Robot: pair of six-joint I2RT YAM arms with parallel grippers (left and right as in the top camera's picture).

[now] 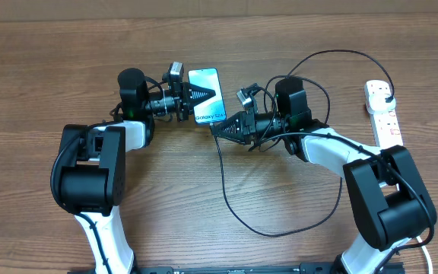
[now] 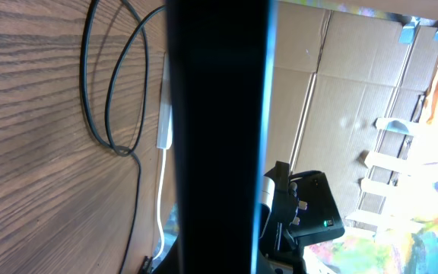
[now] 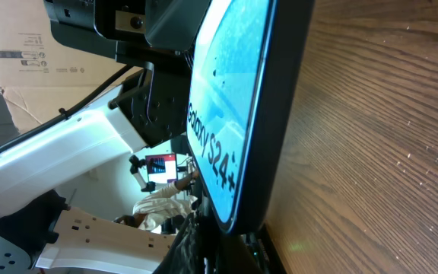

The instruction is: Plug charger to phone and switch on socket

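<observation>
The phone has a lit blue-white screen reading "Galaxy S24+". My left gripper is shut on it from the left and holds it with its screen up. In the left wrist view its dark edge fills the middle. My right gripper is at the phone's bottom end, shut on the charger's connector tip, which is hidden there. The right wrist view shows the screen close above the jaws. The black charger cable loops over the table to a white plug in the white socket strip.
The charger cable makes a wide loop in front of the right arm and another arc behind it. Loops of it lie on the wood in the left wrist view. The strip lies at the table's far right edge.
</observation>
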